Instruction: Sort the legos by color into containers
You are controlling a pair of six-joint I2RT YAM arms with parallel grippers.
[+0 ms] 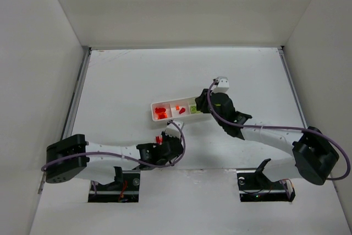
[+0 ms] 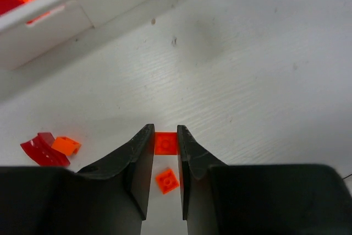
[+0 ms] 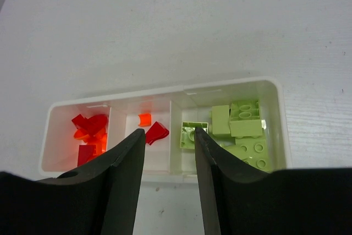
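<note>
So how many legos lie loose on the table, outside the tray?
3, plus one held, left wrist view: a dark red lego beside an orange lego at picture left, an orange tile gripped by the left fingers, a second tile between them, further in. More may be hidden.

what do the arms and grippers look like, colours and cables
The left arm and right arm have white tubular links, black joint housings and a thin purple cable running alongside. The left gripper and right gripper have matte black, tapered fingers.
</note>
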